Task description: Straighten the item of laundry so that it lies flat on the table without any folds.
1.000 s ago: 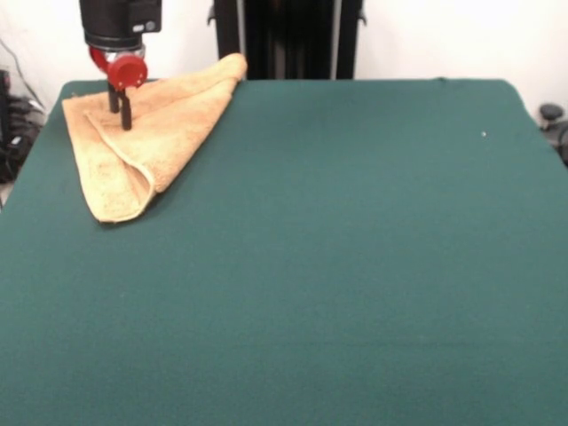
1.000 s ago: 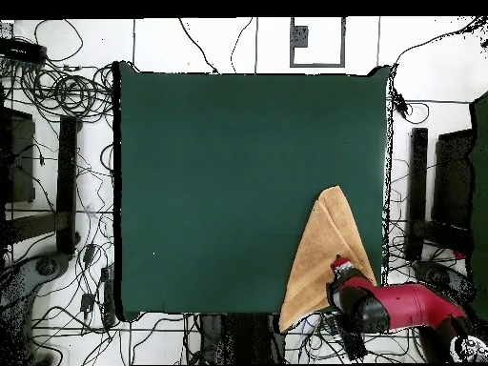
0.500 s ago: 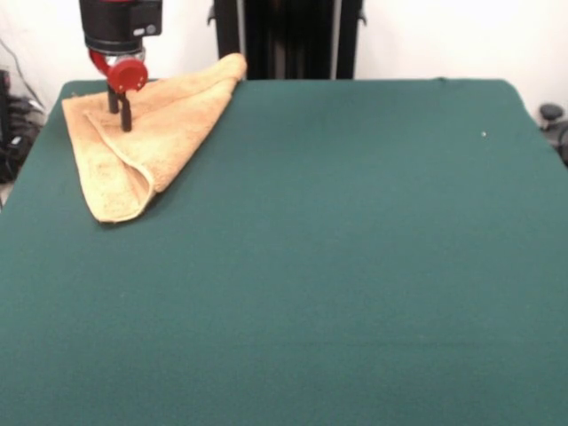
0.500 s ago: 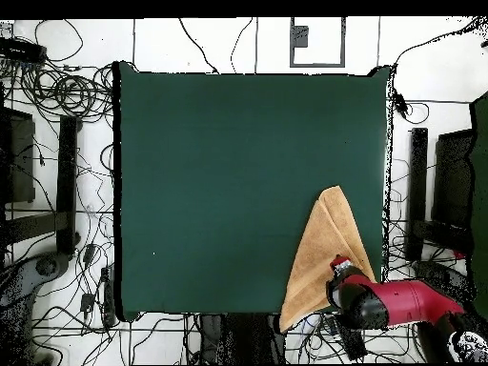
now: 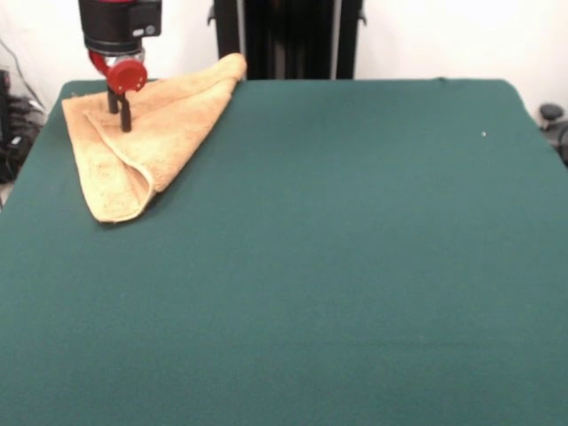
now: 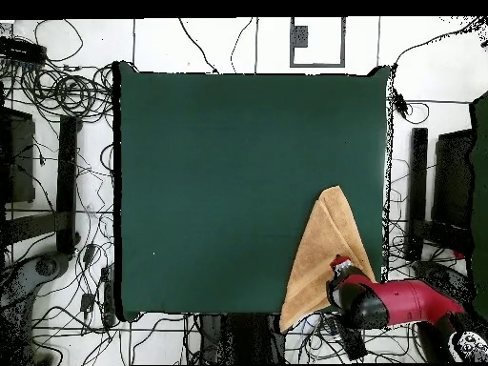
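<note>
The gripper (image 5: 120, 117) rests its nearly closed tips on the towel (image 5: 146, 138), folded into a triangle at the table (image 5: 355, 266) top's 10 o'clock corner (a grasp can't be confirmed), where pinching only the upper layer should open the fold cleanly.

Table (image 5: 355, 266) open; towel (image 5: 146, 142) heaped one corner.

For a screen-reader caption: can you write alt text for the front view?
An orange-tan towel lies folded into a rough triangle at a far corner of a green table. A red and black gripper points down onto it.
</note>
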Controlling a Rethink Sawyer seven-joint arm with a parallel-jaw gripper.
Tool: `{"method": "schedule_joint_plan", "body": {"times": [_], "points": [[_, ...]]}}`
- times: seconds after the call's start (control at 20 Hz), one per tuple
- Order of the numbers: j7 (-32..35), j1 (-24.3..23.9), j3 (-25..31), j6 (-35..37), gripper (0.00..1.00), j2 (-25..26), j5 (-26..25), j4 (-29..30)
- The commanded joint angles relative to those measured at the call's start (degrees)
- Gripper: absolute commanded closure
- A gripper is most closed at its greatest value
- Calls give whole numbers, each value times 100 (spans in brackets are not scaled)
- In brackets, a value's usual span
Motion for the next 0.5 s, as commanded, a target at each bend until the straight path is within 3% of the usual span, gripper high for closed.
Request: {"method": "schedule_joint_plan", "body": {"times": [0.05, 0.15, 0.2, 0.5], "points": [[-2134, -152, -33, 791, 0, 1833, -810, -833], [-2100, -116, -57, 782, 0, 1822, -841, -840], [-2086, -101, -65, 785, 100, 1816, -848, -844], [-1862, 15, -140, 658, 100, 1790, -984, -860]]}}
